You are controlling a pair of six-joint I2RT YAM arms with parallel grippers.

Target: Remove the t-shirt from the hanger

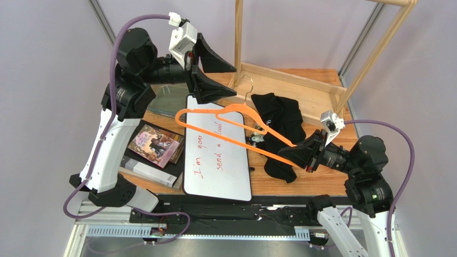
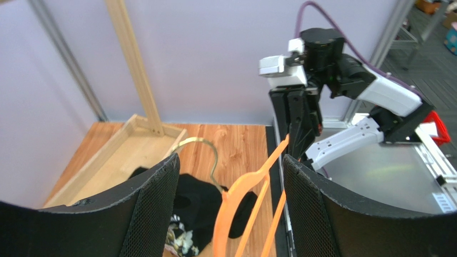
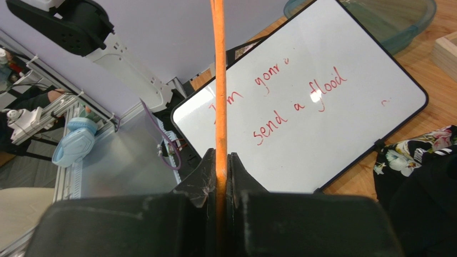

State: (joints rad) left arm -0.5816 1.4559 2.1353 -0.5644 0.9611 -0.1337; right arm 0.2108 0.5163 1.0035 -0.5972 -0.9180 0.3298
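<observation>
- right claw (image 1: 301, 154) is pressed tight on the hanger (image 1: 234, 108), pinching one corner of the orange frame, so the hanger hangs tilted above the whiteboard (image 1: 217, 160)
- left claw (image 1: 229, 80) is spread wide with nothing in it, up near the hanger's metal hook (image 1: 247, 85)
- t-shirt (image 1: 281, 115) is off the hanger, lying in a black crumpled heap on the counter (image 1: 322, 183), just in front of the wooden rack's base (image 1: 292, 81), with a bit of the rose print showing
- some books (image 1: 155, 144) sit left of the whiteboard
</observation>
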